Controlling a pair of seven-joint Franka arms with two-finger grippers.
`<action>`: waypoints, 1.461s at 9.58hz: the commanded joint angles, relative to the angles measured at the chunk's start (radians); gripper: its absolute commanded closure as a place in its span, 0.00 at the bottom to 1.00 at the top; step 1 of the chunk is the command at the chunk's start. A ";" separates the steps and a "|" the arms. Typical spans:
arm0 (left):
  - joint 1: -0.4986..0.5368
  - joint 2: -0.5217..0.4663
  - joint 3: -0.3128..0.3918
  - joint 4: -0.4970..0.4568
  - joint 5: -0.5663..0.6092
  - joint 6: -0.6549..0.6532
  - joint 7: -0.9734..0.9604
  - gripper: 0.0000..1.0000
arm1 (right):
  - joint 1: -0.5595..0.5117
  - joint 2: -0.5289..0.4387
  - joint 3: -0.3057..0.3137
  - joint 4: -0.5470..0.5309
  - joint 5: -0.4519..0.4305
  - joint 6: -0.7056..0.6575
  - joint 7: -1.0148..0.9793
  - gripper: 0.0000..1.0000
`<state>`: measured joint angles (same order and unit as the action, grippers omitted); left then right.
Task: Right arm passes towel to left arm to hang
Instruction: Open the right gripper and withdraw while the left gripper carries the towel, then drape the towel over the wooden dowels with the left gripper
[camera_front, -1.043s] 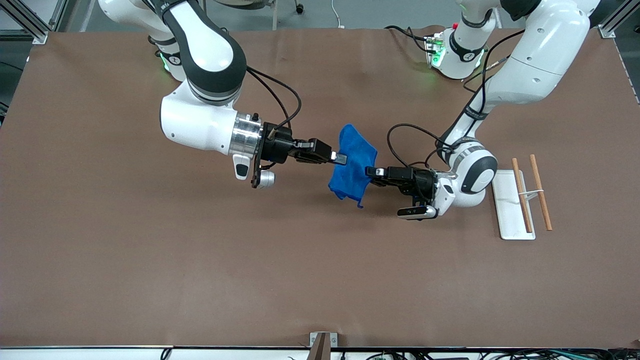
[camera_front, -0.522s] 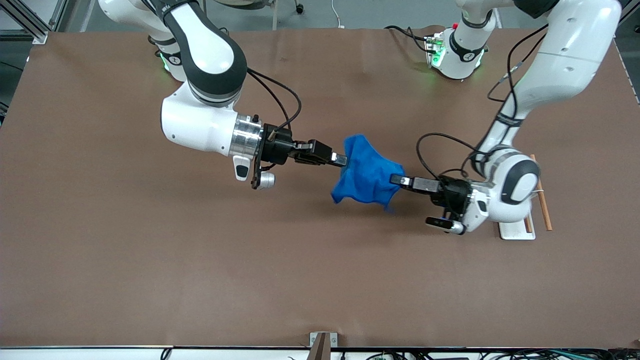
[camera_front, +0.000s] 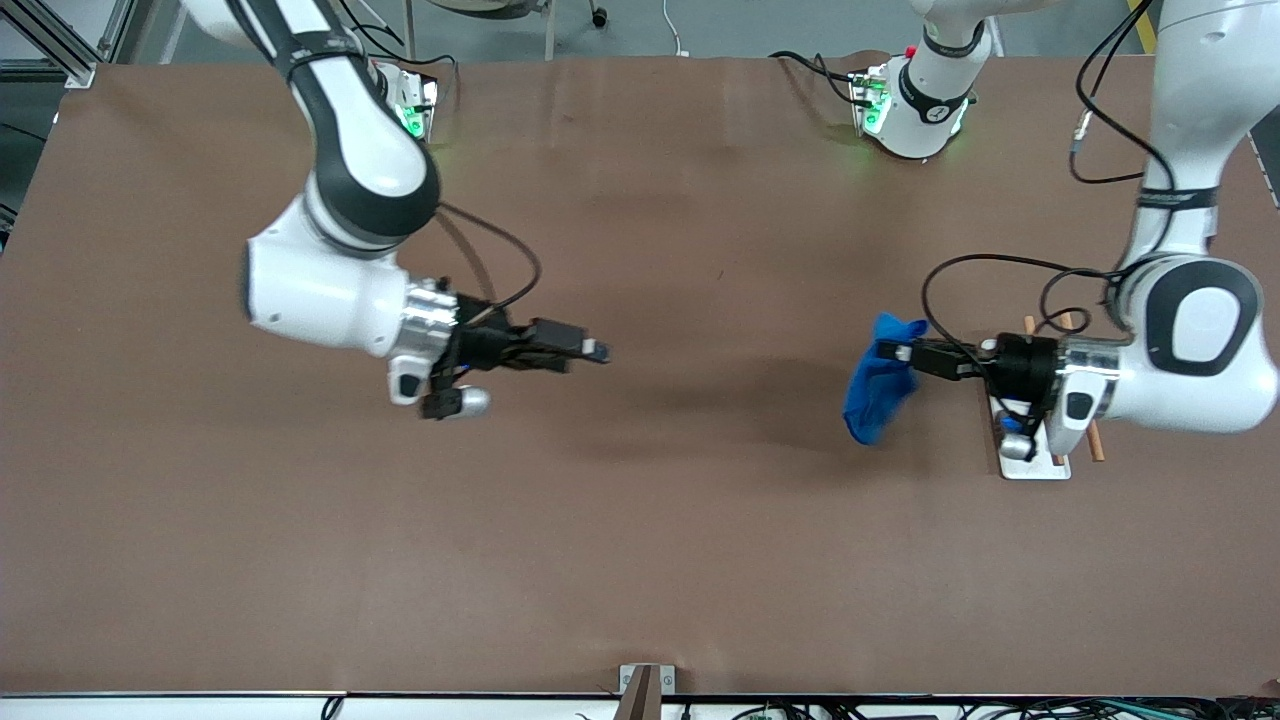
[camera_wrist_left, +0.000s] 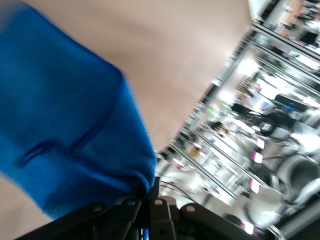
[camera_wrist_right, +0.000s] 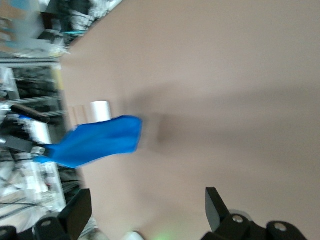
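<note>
Blue towel (camera_front: 876, 392) is now hanging from the left gripper (camera_front: 903, 352) alone, beside the wooden rack (camera_front: 1058, 430); the right gripper (camera_front: 597, 352), having let go, is gaping empty over mid-table, so hanging comes next.

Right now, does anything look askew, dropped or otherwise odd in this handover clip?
Nothing stands out. The towel hangs from the shut left claw near the white rack; the right claw is open and holds nothing, over bare table.
</note>
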<state>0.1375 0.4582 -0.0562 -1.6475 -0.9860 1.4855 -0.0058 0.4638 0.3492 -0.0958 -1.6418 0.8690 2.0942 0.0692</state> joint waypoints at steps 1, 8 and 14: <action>0.055 0.014 0.012 0.023 0.202 0.019 -0.013 1.00 | -0.034 -0.082 -0.019 -0.030 -0.384 -0.060 0.157 0.00; 0.195 0.003 0.019 0.185 0.855 0.096 -0.031 1.00 | -0.382 -0.249 -0.004 0.022 -0.843 -0.282 0.169 0.00; 0.263 0.066 0.018 0.204 0.961 0.265 0.116 1.00 | -0.511 -0.374 -0.013 0.074 -0.845 -0.552 -0.029 0.00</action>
<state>0.3734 0.4714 -0.0339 -1.4530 -0.0441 1.7303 0.0861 -0.0325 -0.0093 -0.1272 -1.5607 0.0403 1.5708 0.0573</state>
